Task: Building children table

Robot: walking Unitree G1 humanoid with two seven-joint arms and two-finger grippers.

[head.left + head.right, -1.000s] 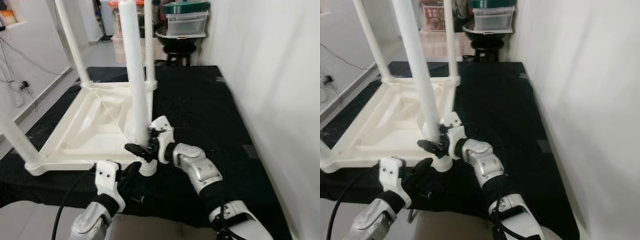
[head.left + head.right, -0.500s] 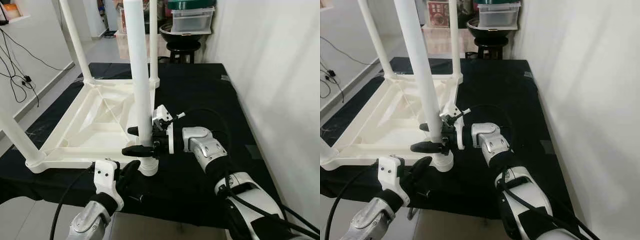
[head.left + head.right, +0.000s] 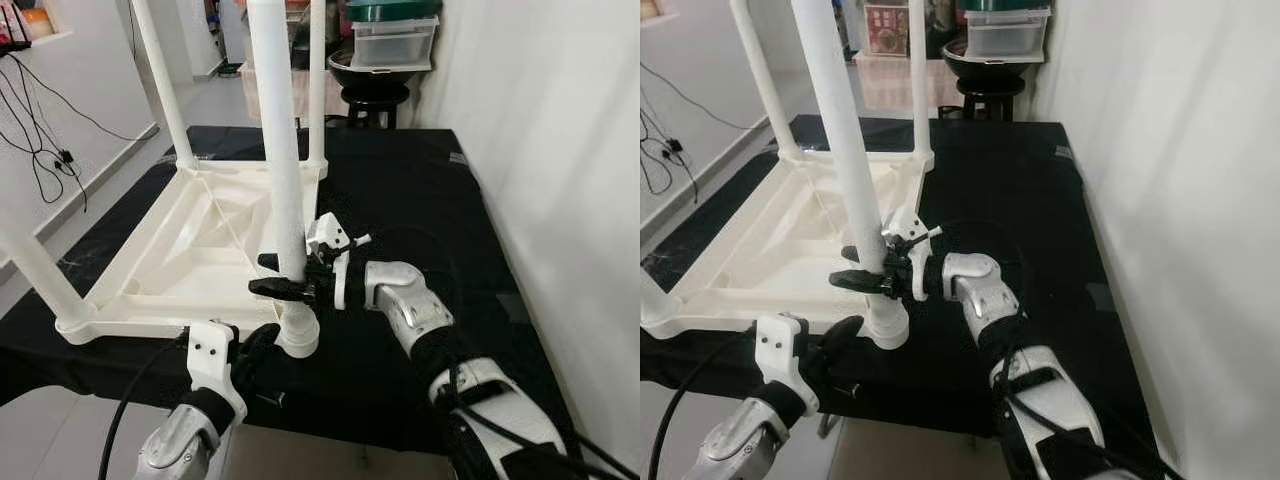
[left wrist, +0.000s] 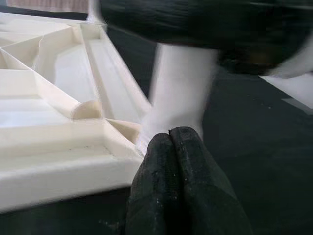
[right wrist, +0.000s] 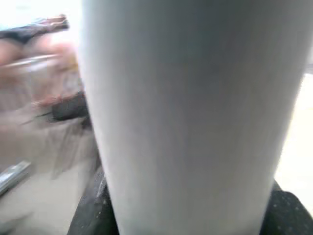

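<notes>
A white plastic children's table lies upside down on a black cloth, its legs pointing up. The near right leg stands in the corner socket. My right gripper is shut on this leg just above the socket, one black finger in front and one behind. In the right wrist view the leg sits close between the fingers. My left gripper is shut with nothing in it, low at the cloth's front edge, its tips just short of the socket.
A white wall runs close along the right. At the far end stands a black stool with plastic tubs on it. Cables hang at the left over the floor. The cloth's front edge drops off near me.
My right wrist has rolled, so its fingers now lie level on either side of the leg, a little higher up. The camera has shifted slightly. The left gripper has stayed in place.
</notes>
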